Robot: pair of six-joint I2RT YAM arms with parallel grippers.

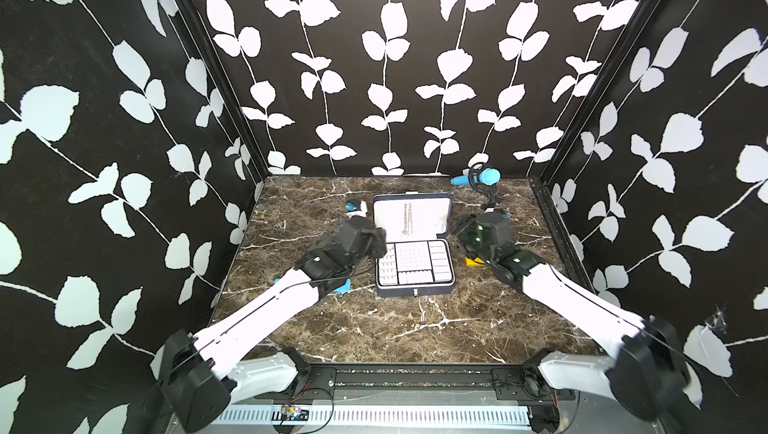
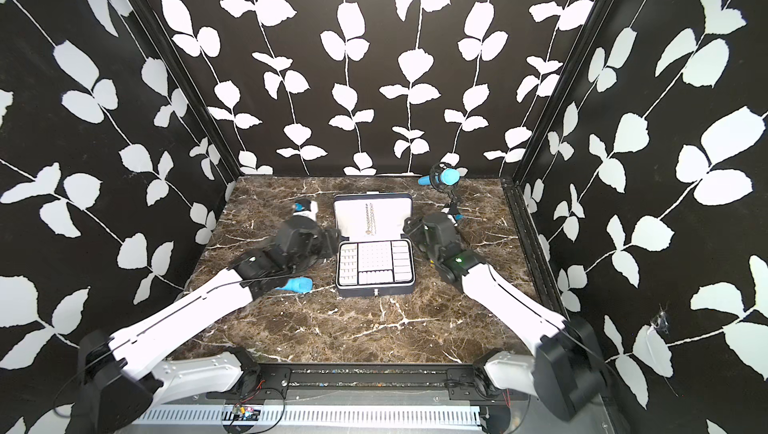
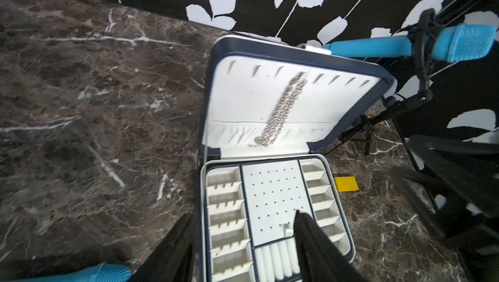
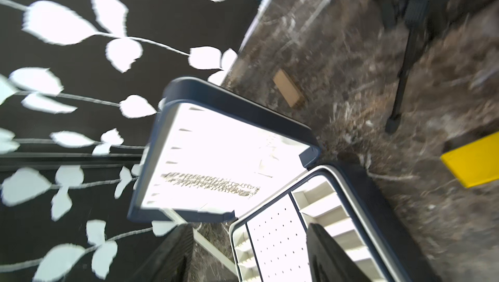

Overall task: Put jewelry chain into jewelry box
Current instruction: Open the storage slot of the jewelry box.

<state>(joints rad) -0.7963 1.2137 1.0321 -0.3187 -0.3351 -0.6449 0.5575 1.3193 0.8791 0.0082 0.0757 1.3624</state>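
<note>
The jewelry box (image 1: pixel 413 290) (image 2: pixel 376 288) stands open mid-table, its lid leaning back. The jewelry chain (image 1: pixel 409 218) (image 2: pixel 370 218) hangs doubled down the lid's white lining (image 3: pixel 243 100), its round end piece lowest; it also shows in both wrist views (image 3: pixel 286 108) (image 4: pixel 210 183). My left gripper (image 1: pixel 380 241) (image 3: pixel 243 240) is at the box's left side, open, one finger outside the wall and one over the white tray. At the right side, beside the hinge, my right gripper (image 1: pixel 461 228) (image 4: pixel 248 253) is open and empty. The navy lid edge (image 4: pixel 229 100) is apart from both grippers.
A blue microphone (image 1: pixel 482 176) on a black stand is at the back right. A small yellow block (image 1: pixel 473 262) lies right of the box under my right arm. A blue object (image 1: pixel 343 286) lies under my left arm. A small brown block (image 4: pixel 289 91) lies behind the box.
</note>
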